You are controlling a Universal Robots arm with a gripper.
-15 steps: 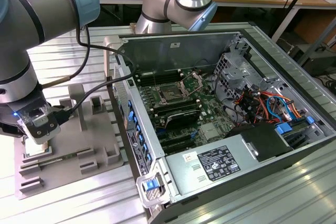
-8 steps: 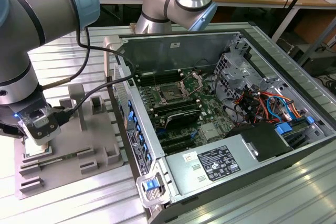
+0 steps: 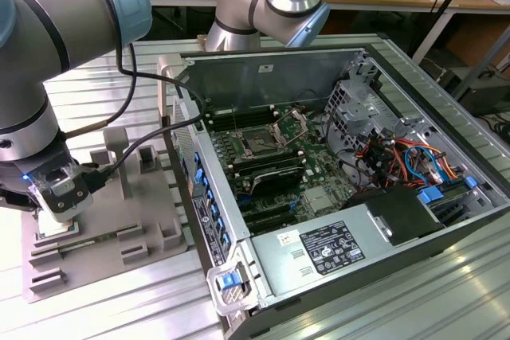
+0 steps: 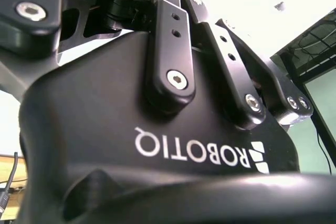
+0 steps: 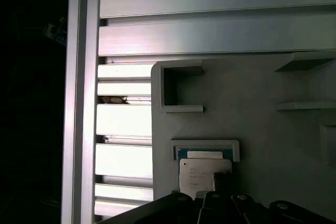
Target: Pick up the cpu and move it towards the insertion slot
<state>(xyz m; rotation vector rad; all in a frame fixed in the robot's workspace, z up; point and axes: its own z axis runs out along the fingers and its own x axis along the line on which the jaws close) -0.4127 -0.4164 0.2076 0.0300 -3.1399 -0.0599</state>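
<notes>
The cpu (image 5: 201,174), a small silvery square chip, lies in a shallow framed recess of the grey plastic fixture (image 5: 252,129) in the first wrist view. My gripper (image 3: 60,211) hangs low over that spot at the exterior view's left, right above the fixture (image 3: 135,220). A dark part of the gripper overlaps the chip's edge in the first wrist view. The insertion slot (image 3: 259,143) sits on the motherboard inside the open computer case, with its metal bracket (image 3: 292,123) hinged up. It lies well off to the exterior view's right of the gripper.
The case's side wall (image 3: 199,197) with blue clips stands between the fixture and the motherboard. Inside are long black memory slots (image 3: 275,174), a power supply (image 3: 335,246) and bundled cables (image 3: 398,157). Everything rests on a slatted aluminium table (image 3: 119,308).
</notes>
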